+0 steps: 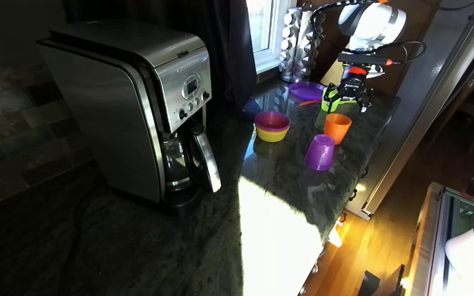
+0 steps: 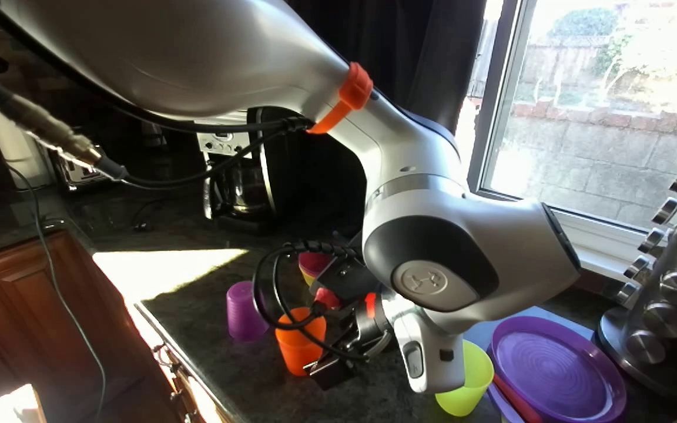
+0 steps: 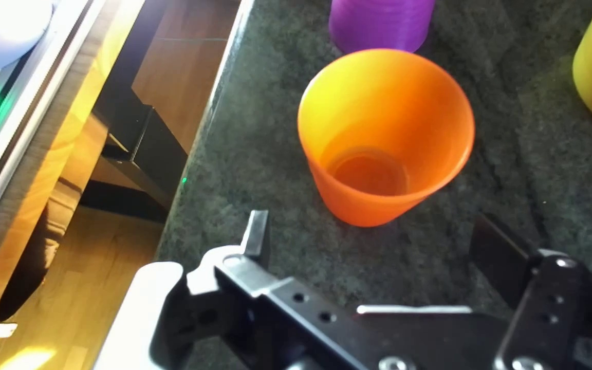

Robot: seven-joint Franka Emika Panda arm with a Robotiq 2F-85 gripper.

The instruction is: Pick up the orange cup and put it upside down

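Note:
The orange cup (image 1: 336, 130) stands upright with its mouth up on the dark counter, near the counter's edge. It also shows in an exterior view (image 2: 298, 346), partly behind cables, and in the wrist view (image 3: 383, 154), where I look into its empty inside. My gripper (image 1: 346, 106) points down, above the counter and just behind the cup. In the wrist view my gripper (image 3: 370, 228) is open, its fingers wide apart with nothing between them. The cup is ahead of the fingertips and apart from them. In an exterior view the arm hides much of the gripper.
A purple cup (image 1: 320, 154) stands upside down close beside the orange cup. Stacked bowls (image 1: 272, 135) stand further toward the window. A yellow-green cup (image 2: 466, 379) and purple plates (image 2: 559, 370) are behind the gripper. The counter's edge (image 3: 208, 113) is near. A coffee maker (image 1: 138, 111) stands further off.

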